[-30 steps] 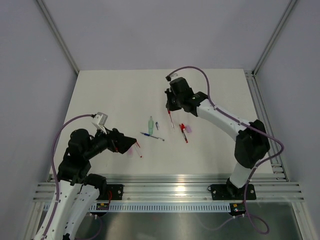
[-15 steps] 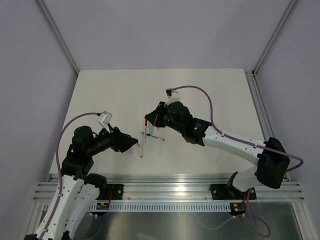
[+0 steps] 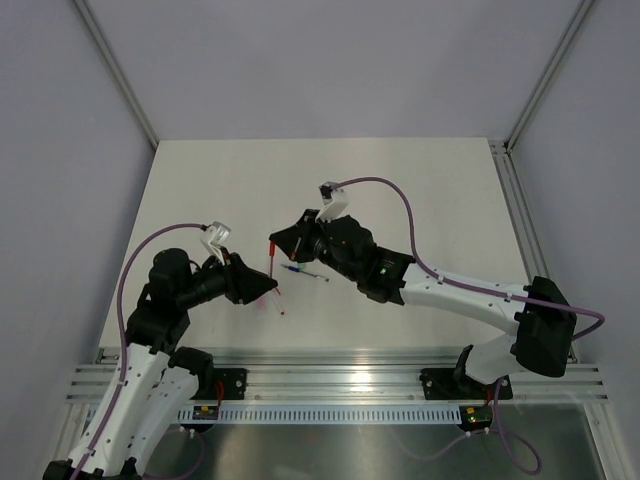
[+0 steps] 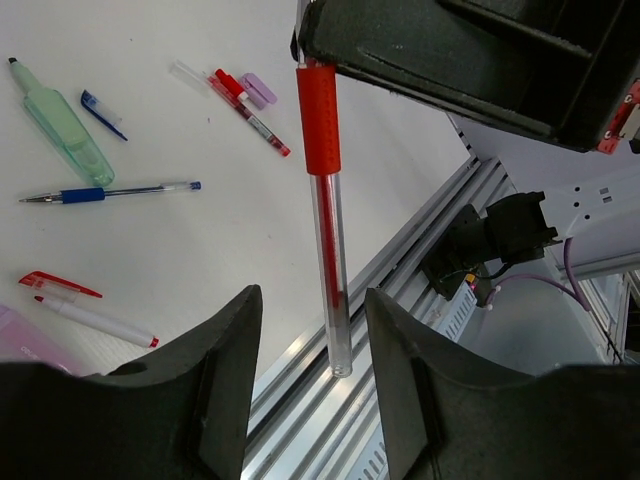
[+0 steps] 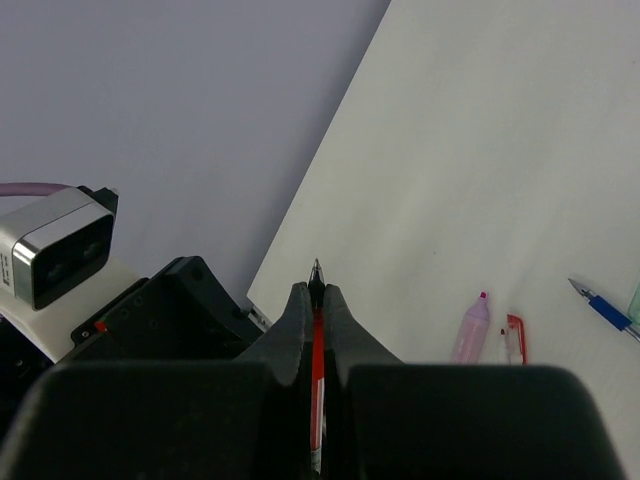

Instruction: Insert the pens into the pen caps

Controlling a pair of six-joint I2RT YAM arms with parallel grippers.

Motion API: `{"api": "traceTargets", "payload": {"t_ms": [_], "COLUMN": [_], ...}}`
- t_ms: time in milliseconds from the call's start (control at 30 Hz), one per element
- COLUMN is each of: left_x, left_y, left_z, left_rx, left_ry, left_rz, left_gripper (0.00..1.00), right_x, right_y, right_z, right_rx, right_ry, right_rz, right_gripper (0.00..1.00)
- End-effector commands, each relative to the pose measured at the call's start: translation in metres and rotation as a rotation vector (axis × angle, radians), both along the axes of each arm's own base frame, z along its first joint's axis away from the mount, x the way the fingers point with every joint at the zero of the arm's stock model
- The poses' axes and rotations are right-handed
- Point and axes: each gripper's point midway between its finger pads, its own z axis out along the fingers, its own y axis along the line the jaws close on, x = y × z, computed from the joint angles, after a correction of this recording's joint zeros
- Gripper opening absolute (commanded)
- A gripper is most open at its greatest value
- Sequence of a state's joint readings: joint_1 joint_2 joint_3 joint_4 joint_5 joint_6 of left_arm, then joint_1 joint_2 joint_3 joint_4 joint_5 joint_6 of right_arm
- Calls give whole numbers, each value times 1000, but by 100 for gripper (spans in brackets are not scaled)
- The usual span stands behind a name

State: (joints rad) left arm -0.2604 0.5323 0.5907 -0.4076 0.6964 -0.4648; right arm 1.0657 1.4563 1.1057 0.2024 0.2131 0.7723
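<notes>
Right pincer [image 5: 315, 292]: clamped narrow on the red pen [image 4: 319, 120], at its red grip sleeve. The writing tip just pokes past the fingertips. The clear barrel hangs free, off the surface [image 4: 200, 240].

Left pincer [image 4: 312, 300]: partly open and closing, nothing in it, facing the barrel. From its own camera the barrel sits between the two fingers [image 4: 215, 390]. I cannot tell whether it is truly inside the gap or beyond it.

Reads as a hand-over before capping. To do it well:
- the left closes on the clear barrel, well below the sleeve;
- the right lets go only once that hold is firm;
- the tip end is kept bare.

Red cap [image 4: 55, 284] lies on the surface beside a white pen [image 4: 95, 320]. Blue pen [image 4: 110, 190] lies further out.
</notes>
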Motion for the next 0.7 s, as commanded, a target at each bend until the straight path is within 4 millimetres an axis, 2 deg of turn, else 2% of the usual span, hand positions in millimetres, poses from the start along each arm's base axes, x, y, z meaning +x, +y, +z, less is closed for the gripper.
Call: {"api": "traceTargets", "payload": {"t_ms": [0, 233, 367, 400, 467, 500, 567, 633, 667], "left_x": [-1, -1, -3, -3, -3, -2, 2, 2, 4], "left_y": [-5, -5, -6, -6, -3, -1, 6, 10, 13], "left_z": [6, 5, 6, 6, 8, 9, 11, 14, 16], "left_rx": [-20, -19, -20, -18, -10, -3, 13, 18, 23], "left_ry": [-28, -23, -30, -31, -44, -53, -78, -97, -109], "left_rz": [-38, -42, -48, -51, -34, -22, 34, 60, 80], "left_gripper": [45, 22, 0, 0, 0, 0, 0, 0, 0], "right_x": [-2, -9, -16, -17, -16, -16, -19, -19, -22], "right_y": [11, 18, 26, 27, 28, 26, 22, 16, 8], "right_z": [32, 29, 25, 23, 18, 16, 12, 12, 5], "right_rx": [54, 14, -7, -24, -63, -91, -141, -164, -208], "right_ry": [-77, -90, -93, -87, -85, -77, -79, -95, -81], "right_rz": [14, 50, 92, 98, 105, 109, 120, 119, 119], "right_gripper": [0, 0, 1, 4, 13, 29, 44, 53, 57]}}
